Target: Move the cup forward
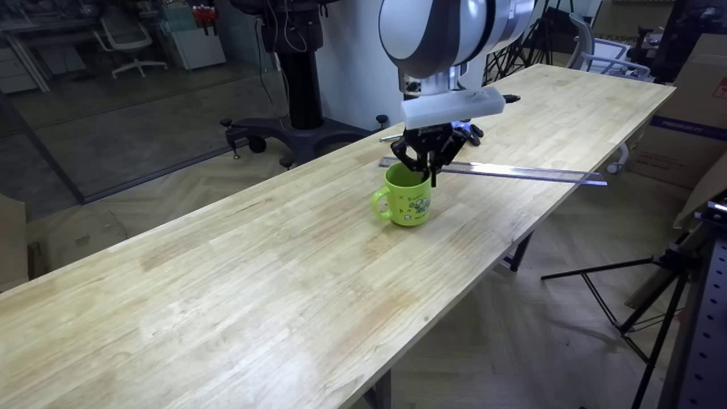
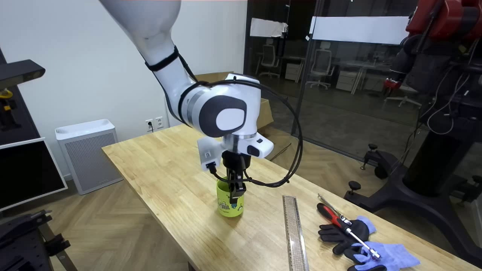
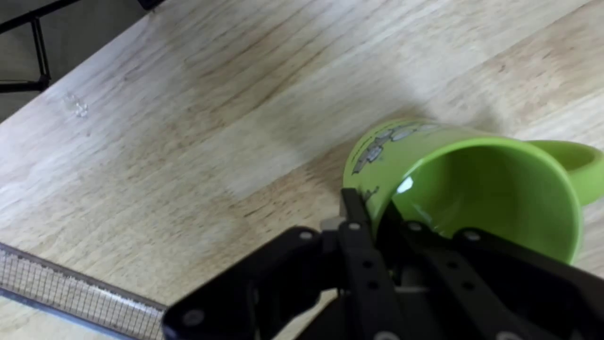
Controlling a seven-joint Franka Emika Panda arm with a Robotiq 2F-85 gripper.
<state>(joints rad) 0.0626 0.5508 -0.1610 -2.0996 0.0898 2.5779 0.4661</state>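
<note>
On the long wooden tabletop (image 1: 255, 295) stands one lime-green mug (image 1: 404, 197), upright, its single looped handle (image 3: 589, 182) on the side away from the gripper (image 3: 373, 210). Two black fingers (image 3: 354, 208), drawn nearly together, pinch the mug's wall at the rim, one inside the mug and one outside. Above the mug hangs one Panda arm (image 2: 171, 77).

Near the mug, apart from it, lies one gridded ruler (image 2: 295, 235), seen in both exterior views. Past that ruler from the mug lie two work gloves (image 2: 395, 256), one mostly black with a blue cuff, one blue with black fingertips. Across them rests one ratchet (image 2: 336, 219) with a red-and-black handle, one slim metal tool (image 2: 329, 206) alongside. Well apart from the mug, off the tabletop, are one white air purifier (image 2: 90, 158), one dark-screened monitor (image 2: 28, 175), one wheeled pedestal (image 1: 304, 91) and two wall outlets (image 2: 159, 122).
</note>
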